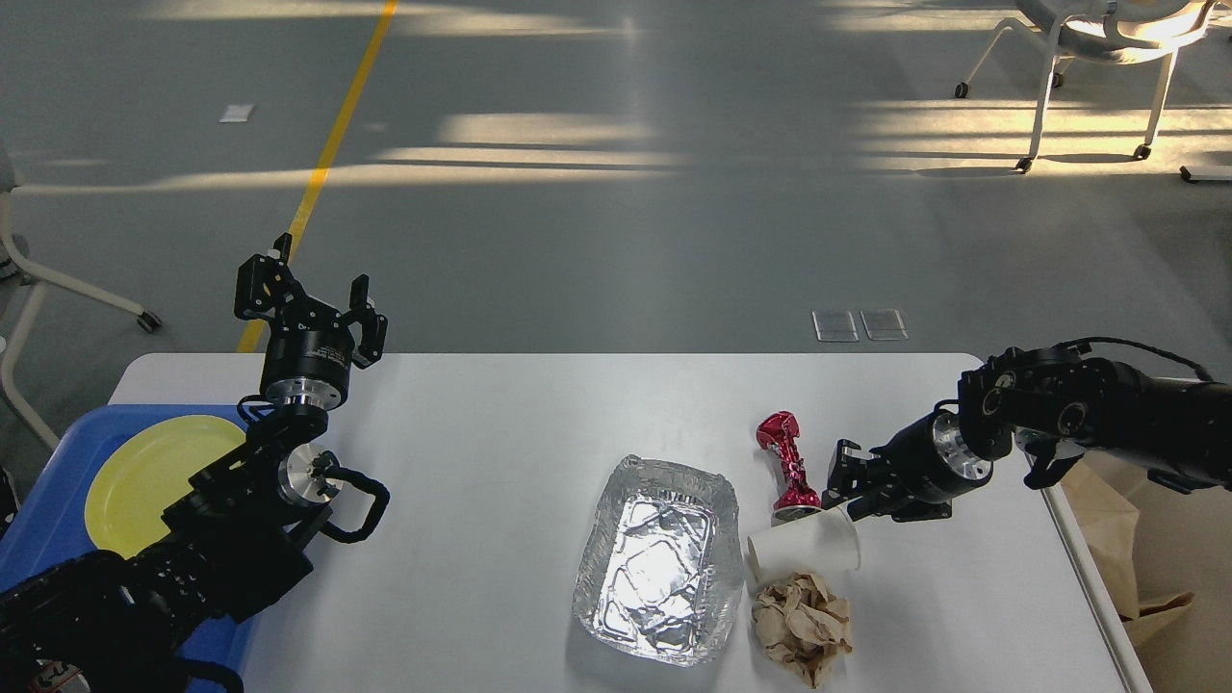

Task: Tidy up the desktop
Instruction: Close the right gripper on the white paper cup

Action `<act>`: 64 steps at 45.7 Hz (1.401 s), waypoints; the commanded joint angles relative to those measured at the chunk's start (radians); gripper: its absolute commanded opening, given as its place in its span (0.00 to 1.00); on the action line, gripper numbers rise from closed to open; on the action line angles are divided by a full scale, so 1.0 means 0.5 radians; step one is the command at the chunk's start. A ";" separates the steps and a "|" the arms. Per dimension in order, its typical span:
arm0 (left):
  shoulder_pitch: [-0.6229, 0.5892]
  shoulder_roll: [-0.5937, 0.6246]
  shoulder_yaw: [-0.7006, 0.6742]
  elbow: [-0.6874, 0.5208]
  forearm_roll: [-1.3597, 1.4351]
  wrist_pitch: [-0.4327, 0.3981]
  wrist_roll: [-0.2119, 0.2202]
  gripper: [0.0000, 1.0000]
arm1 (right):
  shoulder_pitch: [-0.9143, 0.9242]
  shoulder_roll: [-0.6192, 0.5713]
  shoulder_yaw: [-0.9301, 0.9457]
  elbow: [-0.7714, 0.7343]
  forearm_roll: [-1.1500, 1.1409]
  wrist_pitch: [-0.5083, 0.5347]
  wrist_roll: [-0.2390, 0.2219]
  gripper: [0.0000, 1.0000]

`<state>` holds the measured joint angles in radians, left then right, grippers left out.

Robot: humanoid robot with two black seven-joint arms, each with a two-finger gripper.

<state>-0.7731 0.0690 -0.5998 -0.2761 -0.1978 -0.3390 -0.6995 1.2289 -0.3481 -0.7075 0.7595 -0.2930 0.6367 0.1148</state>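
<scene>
On the desktop (500, 433), the right pincer (839, 491) touches the tipped paper cup (804, 549), its grip unclear; the left pincer (313, 303) gapes.

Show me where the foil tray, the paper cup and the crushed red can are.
Foil tray (660, 561): head view, its shiny floor.
Paper cup (807, 550): head view, its white side.
Red can (787, 460): head view, its crumpled waist.

Blue tray (58, 481) and brown bag (1107, 539) partly cropped.

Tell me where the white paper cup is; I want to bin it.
In the head view the white paper cup lies on its side on the desktop's right half, between the foil tray and the right claw, above the crumpled brown paper.
</scene>
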 commanded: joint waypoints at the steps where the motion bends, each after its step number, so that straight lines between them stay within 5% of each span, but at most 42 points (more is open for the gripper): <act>1: 0.000 0.000 0.000 0.000 0.000 0.000 0.000 0.97 | 0.000 0.000 -0.012 0.003 0.000 0.003 0.053 0.31; 31: 0.000 0.000 0.000 0.000 0.000 0.000 0.000 0.97 | -0.013 0.003 -0.153 0.015 -0.009 0.018 0.065 0.38; 64: 0.000 0.000 0.000 0.000 0.000 0.000 0.000 0.97 | 0.015 0.000 -0.171 0.030 -0.006 0.147 0.412 0.00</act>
<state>-0.7731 0.0690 -0.5998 -0.2761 -0.1978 -0.3390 -0.6995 1.2359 -0.3482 -0.7896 0.7762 -0.2961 0.7095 0.2957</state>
